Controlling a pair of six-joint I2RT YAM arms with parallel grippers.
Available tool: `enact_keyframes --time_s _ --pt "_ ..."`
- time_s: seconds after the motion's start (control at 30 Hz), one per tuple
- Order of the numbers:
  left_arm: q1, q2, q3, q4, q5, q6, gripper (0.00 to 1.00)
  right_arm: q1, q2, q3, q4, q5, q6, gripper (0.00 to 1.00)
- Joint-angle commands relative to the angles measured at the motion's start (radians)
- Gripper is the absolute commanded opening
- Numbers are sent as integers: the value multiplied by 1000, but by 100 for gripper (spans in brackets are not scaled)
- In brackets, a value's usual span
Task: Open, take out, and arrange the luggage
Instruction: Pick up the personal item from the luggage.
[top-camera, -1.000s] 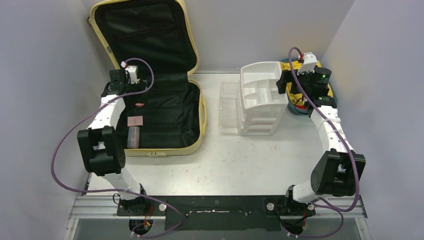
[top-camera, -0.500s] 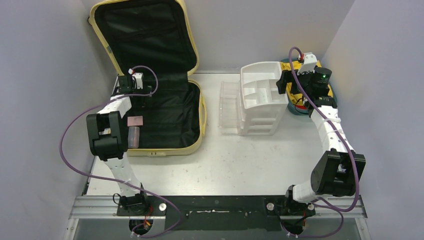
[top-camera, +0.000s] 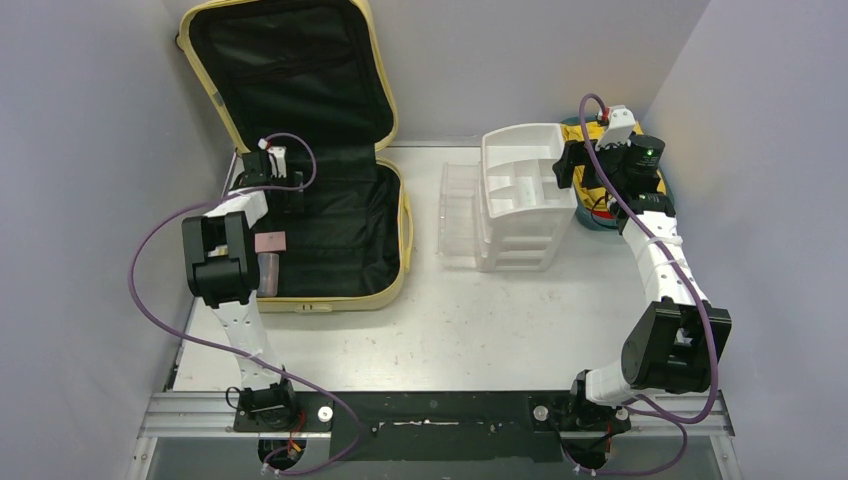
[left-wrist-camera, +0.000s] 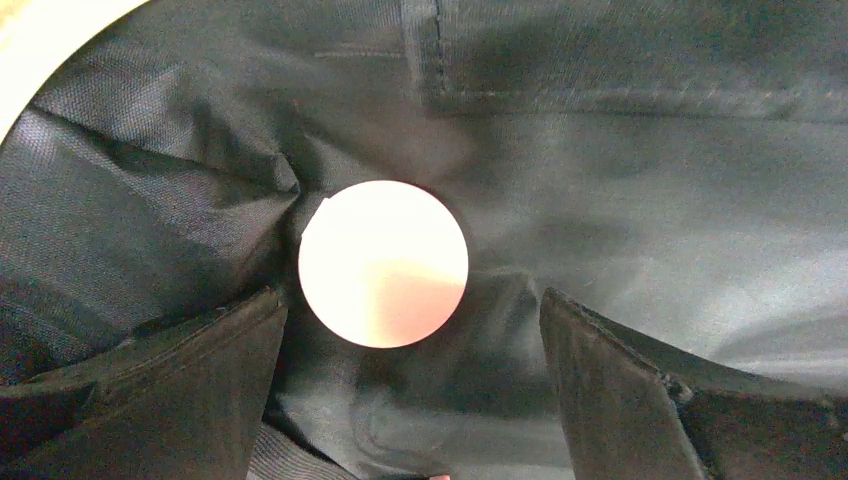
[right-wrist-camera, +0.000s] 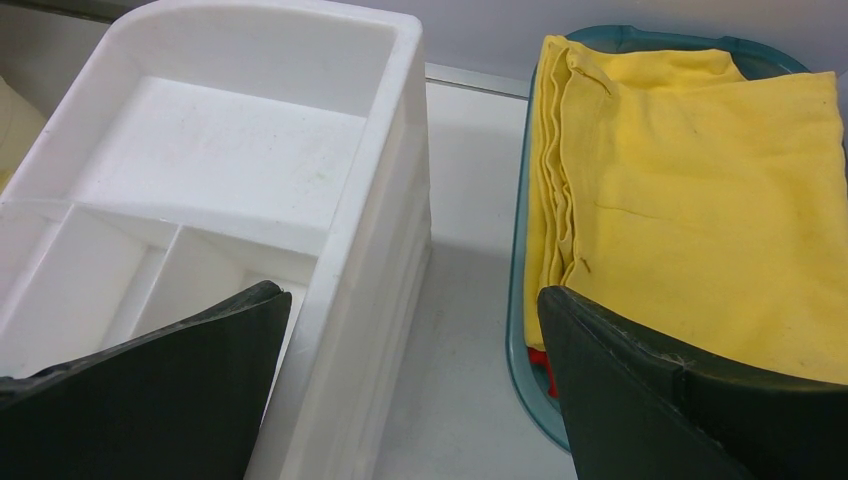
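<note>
Luggage (top-camera: 345, 250) lies open at the far left of the surface (top-camera: 450, 320), lid propped against the back wall so we can reach in. Left gripper (left-wrist-camera: 408, 300), jaws wide and empty, is down inside it over a round pale-pink disc (left-wrist-camera: 383, 263) on the black lining; lined up for a pick, we reckon. Also inside: pink square (top-camera: 270, 241), clear bottle (top-camera: 266, 275). Right gripper (right-wrist-camera: 415, 300), also spread and empty, hangs over the gap between white organizer (right-wrist-camera: 230, 150) and teal tray (right-wrist-camera: 520, 330), which holds a folded yellow cloth (right-wrist-camera: 700, 200).

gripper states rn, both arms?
Left gripper: open, empty, over a small round pink disc inside the pale-yellow hard-shell suitcase.
Right gripper: open, empty.
</note>
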Motion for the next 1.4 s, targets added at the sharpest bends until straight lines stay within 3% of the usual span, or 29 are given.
enact_keyframes --time_s 0.0,0.3,0.7,1.07,1.37 --pt "5 22 70 65 -25 -2 97 -14 21 4 -36 -11 -15 100" --pt "5 58 91 52 -18 -14 73 -15 24 3 -36 -18 -12 100" --pt "5 -39 80 16 69 -58 27 -14 26 4 -37 -25 -11 100" --pt "-47 -236 53 -23 250 -87 24 -17 24 3 -37 -26 -10 100" --pt "-291 -368 71 -26 331 -50 24 -27 24 1 -36 -33 -3 100"
